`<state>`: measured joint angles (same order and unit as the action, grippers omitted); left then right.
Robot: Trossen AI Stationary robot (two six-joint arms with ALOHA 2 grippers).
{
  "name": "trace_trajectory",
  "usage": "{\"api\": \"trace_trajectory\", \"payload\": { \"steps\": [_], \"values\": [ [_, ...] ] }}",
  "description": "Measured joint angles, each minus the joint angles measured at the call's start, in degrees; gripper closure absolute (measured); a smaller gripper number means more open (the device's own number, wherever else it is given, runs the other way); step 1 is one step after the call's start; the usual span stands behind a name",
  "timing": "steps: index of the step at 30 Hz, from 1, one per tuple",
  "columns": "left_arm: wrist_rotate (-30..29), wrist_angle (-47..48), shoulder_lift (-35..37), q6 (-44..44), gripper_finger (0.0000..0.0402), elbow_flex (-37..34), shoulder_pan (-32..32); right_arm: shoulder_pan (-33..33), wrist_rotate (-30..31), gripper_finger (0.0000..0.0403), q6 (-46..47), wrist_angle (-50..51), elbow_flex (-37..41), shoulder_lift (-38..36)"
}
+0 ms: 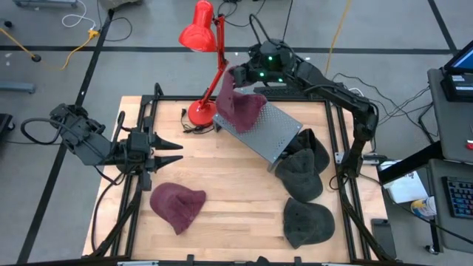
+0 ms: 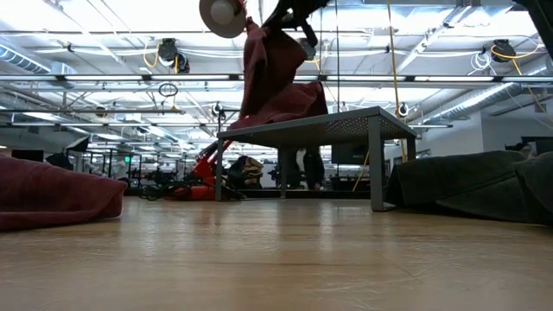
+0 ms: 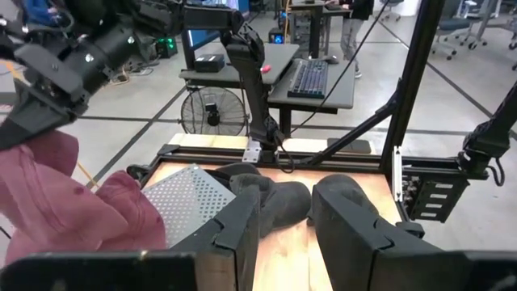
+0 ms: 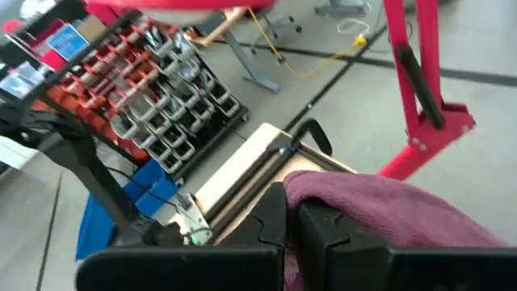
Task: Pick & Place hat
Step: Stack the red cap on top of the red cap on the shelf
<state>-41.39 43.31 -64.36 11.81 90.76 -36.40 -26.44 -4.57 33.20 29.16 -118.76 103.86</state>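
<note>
A maroon hat (image 1: 238,106) hangs from my right gripper (image 1: 235,75) over the far left end of a perforated metal stand (image 1: 273,133). The low view shows this hat (image 2: 272,82) raised, with its lower part on the stand top (image 2: 346,121). A second maroon hat (image 1: 177,205) lies flat on the table near the left front. My left gripper (image 1: 168,152) waits open at the table's left side, pointing right, above and apart from that second hat. My right gripper (image 4: 292,230) is shut on the maroon hat, pinching a fold of its fabric (image 4: 323,190) between the two fingers. It comes in from the right, pointing left and tilted well over towards level. The hat hangs below the fingers, and its lower part (image 2: 289,111) rests on the stand top.
Three dark grey hats (image 1: 301,174) (image 1: 307,222) (image 1: 316,146) lie along the table's right side beside the stand. A red desk lamp (image 1: 201,29) stands at the far edge on its base (image 1: 199,113), close to the held hat. Bare wood (image 1: 236,192) shows mid-table.
</note>
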Motion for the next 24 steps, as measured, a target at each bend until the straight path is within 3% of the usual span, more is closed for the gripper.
{"api": "trace_trajectory", "payload": {
  "steps": [10, 19, 24],
  "values": [
    [0.0, 0.2, 0.0, 0.0, 0.0282, 0.0, 0.0, -0.9, -1.6, 0.0403, 3.7, 2.4, 4.4, -0.1],
    [0.5, 0.2, 0.0, 0.0, 0.0282, 0.0, 0.0, -1.0, 0.1, 0.0403, 3.2, 1.9, 6.4, -1.8],
    [1.4, 0.2, 0.0, 0.0, 0.0282, 0.0, 0.0, -0.8, 2.5, 0.0403, 1.6, 6.5, 6.5, -3.6]
  ]
}}
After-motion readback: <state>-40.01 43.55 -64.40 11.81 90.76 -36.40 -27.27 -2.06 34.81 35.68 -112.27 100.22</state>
